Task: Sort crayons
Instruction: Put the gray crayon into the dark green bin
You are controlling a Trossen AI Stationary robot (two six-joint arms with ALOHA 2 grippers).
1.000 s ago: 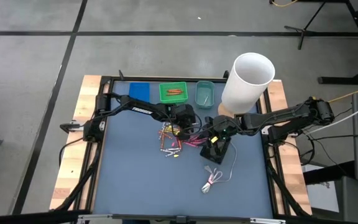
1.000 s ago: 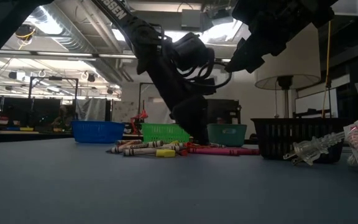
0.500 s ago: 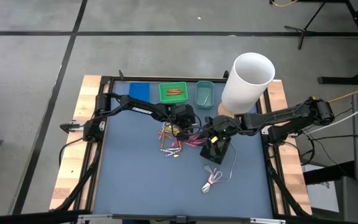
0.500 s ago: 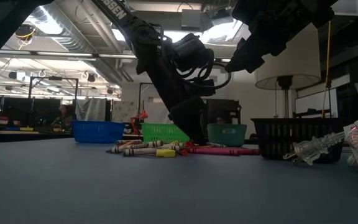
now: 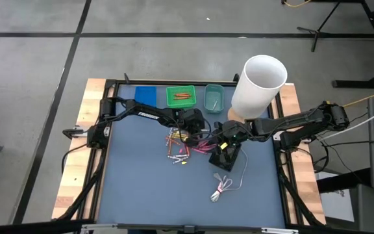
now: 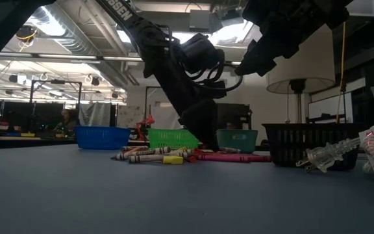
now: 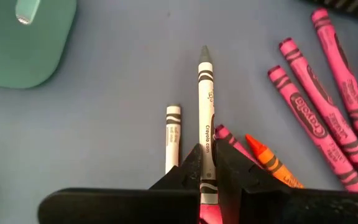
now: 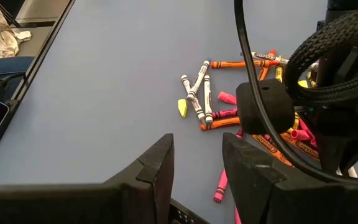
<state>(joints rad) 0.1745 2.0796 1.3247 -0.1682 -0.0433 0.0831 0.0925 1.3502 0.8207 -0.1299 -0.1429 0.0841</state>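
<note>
Left pincer (image 5: 188, 132) sits low over the crayons (image 5: 182, 147) near the middle of the blue counter (image 5: 135, 182) in my high view, and the right pincer (image 5: 222, 144) hangs just beside it, above a black basket (image 5: 228, 158). Along the far edge I see a blue tray (image 5: 145, 95), a green tray (image 5: 181, 96) holding a few orange sticks, and a teal tray (image 5: 213, 97); a white cylinder (image 5: 258, 84) stands at the right, and a coiled white cable (image 5: 223, 188) lies nearer me.

From the low view, the crayons (image 6: 174, 155) lie flat in a loose heap in front of the trays, with the left arm coming down onto them.

My left wrist view shows the left pincer (image 7: 207, 171) nearly closed on a white crayon (image 7: 205, 118), fingers (image 7: 188, 171) on either side of its lower end. A shorter white piece (image 7: 173, 134) lies beside it, pink crayons (image 7: 309, 118) farther off.

My right wrist view shows the right pincer (image 8: 197, 165) parted with nothing between its fingers, above the counter.
</note>
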